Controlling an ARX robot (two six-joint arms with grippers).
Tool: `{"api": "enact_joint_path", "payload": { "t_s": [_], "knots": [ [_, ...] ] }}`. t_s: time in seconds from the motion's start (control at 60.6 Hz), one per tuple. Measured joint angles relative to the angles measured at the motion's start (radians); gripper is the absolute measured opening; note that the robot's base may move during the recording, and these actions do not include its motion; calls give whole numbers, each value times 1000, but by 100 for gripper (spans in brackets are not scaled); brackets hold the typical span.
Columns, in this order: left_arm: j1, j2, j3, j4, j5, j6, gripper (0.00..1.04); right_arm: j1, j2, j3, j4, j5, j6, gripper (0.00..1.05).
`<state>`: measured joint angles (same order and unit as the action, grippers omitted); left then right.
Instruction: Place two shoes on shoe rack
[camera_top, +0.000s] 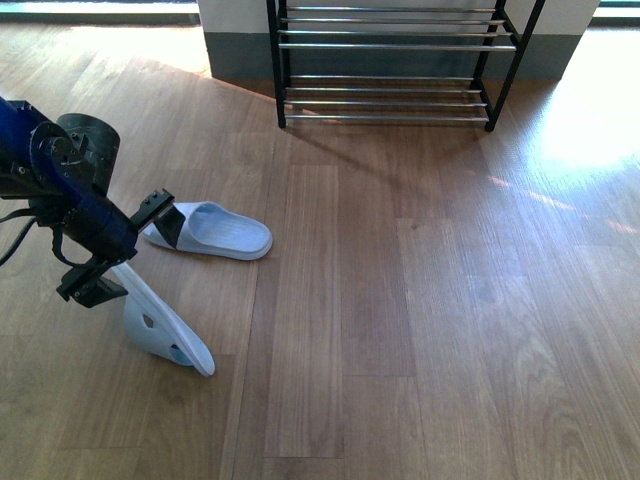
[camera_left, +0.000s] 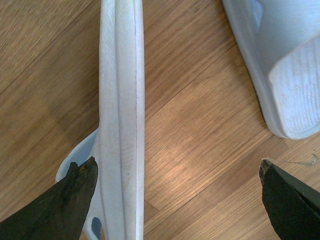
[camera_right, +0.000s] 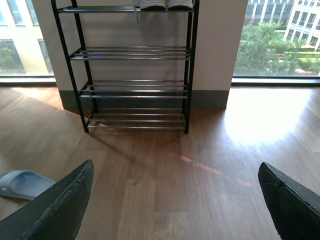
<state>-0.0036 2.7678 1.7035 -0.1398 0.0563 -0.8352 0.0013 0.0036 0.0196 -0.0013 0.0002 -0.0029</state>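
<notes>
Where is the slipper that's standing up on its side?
In the front view the tipped slide sandal rests on its edge at the left, by the left gripper, with the flat sandal just beyond it.

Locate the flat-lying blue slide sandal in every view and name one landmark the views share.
Front: flat slide sandal left of centre on the floor.
Left wrist: upper right corner.
Right wrist: lower left edge.
Shared landmark: shoe rack in front and right wrist views.

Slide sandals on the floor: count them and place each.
2. One slide sandal lies flat on the wooden floor; the other sandal stands on edge between the left gripper's open fingers. None visibly hidden.
</notes>
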Motion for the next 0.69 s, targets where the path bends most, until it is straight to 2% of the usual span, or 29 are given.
{"api": "enact_joint_path", "payload": {
  "t_s": [0.297,0.379,0.478,0.511,0.544,0.577,0.594,0.61,0.676,0.693],
  "knots": [
    [-3,0,18,26,41,32,95,0,0,0,0,0,0,96],
    [-3,-10,1,30,56,13,95,0,0,0,0,0,0,96],
    [5,-92,-101,59,65,-92,95,0,0,0,0,0,0,96],
    [8,-137,-136,27,16,-108,95,0,0,0,0,0,0,96],
    [6,-198,-175,-53,-109,-107,95,0,0,0,0,0,0,96],
    [5,-240,-213,-71,-191,-93,95,0,0,0,0,0,0,96],
    [2,-278,-250,-68,-266,-77,95,0,0,0,0,0,0,96],
    [-6,-349,-334,-4,-415,-20,95,0,0,0,0,0,0,96],
    [-24,-569,-550,203,-686,178,95,0,0,0,0,0,0,96],
    [-27,-610,-584,235,-716,213,95,0,0,0,0,0,0,96]
  ]
}}
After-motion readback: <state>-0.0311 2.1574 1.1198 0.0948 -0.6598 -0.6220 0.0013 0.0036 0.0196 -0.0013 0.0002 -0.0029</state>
